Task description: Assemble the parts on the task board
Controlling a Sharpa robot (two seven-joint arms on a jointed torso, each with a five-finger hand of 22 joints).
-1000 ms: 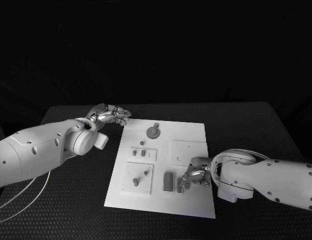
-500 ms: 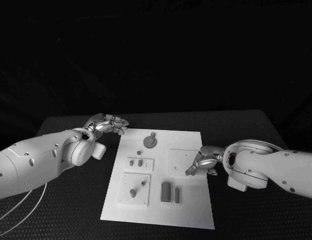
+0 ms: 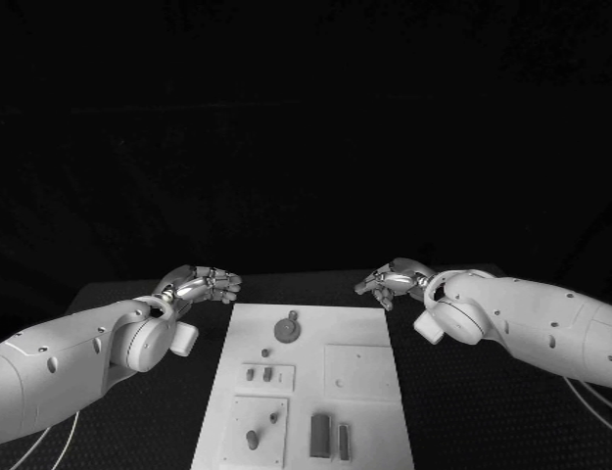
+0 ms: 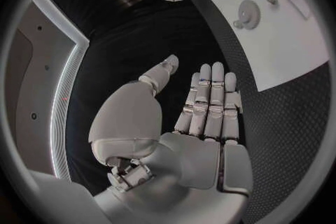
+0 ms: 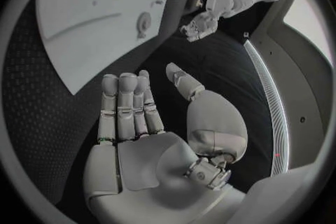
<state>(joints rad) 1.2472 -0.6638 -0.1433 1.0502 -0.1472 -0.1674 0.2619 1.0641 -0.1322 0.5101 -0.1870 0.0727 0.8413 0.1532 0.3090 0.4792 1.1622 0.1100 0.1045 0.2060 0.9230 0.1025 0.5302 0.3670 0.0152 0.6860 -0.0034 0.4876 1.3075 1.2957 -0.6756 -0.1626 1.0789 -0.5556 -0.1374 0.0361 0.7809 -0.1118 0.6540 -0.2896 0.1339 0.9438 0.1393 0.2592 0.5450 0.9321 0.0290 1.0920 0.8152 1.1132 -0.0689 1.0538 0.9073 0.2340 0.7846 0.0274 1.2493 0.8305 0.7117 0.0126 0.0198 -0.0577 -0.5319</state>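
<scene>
The white task board [image 3: 362, 328] lies flat in the middle of the black table. Grey parts rest on it: a round toothed piece [image 3: 287, 330] near the far end, two small pieces [image 3: 259, 373] in a raised plate, and two upright bars [image 3: 328, 436] near the front. My left hand [image 3: 202, 286] hovers off the board's far left corner, fingers close together and slightly curled, holding nothing [image 4: 203, 112]. My right hand [image 3: 391, 279] hovers off the far right corner, also holding nothing [image 5: 133, 115]. The board [image 4: 280, 50] and toothed piece [image 4: 248, 13] lie beside the left hand.
A square raised plate [image 3: 359, 370] sits on the board's right half and another plate [image 3: 257, 431] with small pieces at its front left. Black table surface [image 3: 461, 392] runs along both sides of the board. Cables [image 3: 602, 406] hang under my right arm.
The camera has tilted up. My right hand has left the front right of the board by the bars and moved back to the far right corner. The left hand stays by the far left corner.
</scene>
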